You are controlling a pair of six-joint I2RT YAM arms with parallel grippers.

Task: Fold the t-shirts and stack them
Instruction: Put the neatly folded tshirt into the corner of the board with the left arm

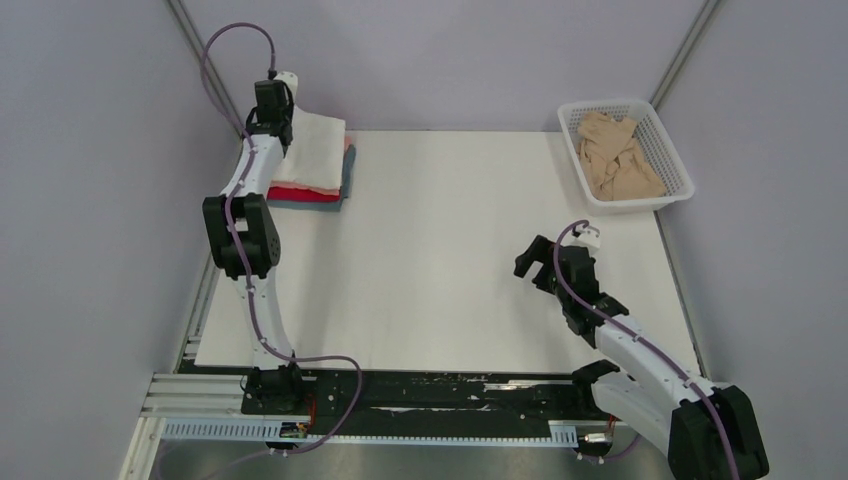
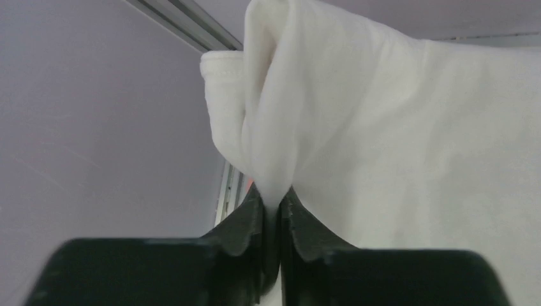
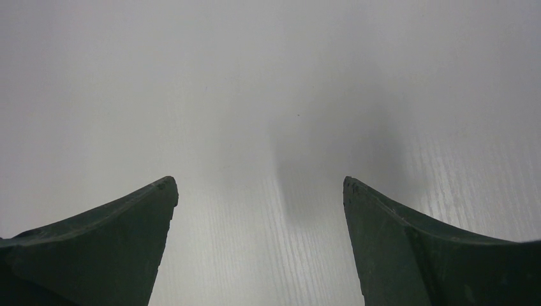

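From above, the left gripper (image 1: 284, 135) sat at the far-left corner of the worktop (image 1: 430, 260), on the white t-shirt (image 1: 320, 148). That shirt topped the folded pile, with the edges of a red t-shirt (image 1: 310, 195) and a grey-blue t-shirt (image 1: 347, 168) showing beneath. The beige t-shirt (image 1: 615, 155) lay crumpled in the basket (image 1: 600, 104) at the far right. The right gripper (image 1: 537, 262) hovered over bare worktop, well apart from both.

In the left wrist view, the left gripper (image 2: 273, 197) was pinched tight on a bunched fold of the white t-shirt (image 2: 395, 140). If the arm drew back without letting go, it would likely pull the fold open or skew the pile — the cloth might also cling on release.

In the right wrist view, the right gripper (image 3: 260, 191) was spread wide and held nothing. A low reach into the basket could catch the lattice rather than the cloth.
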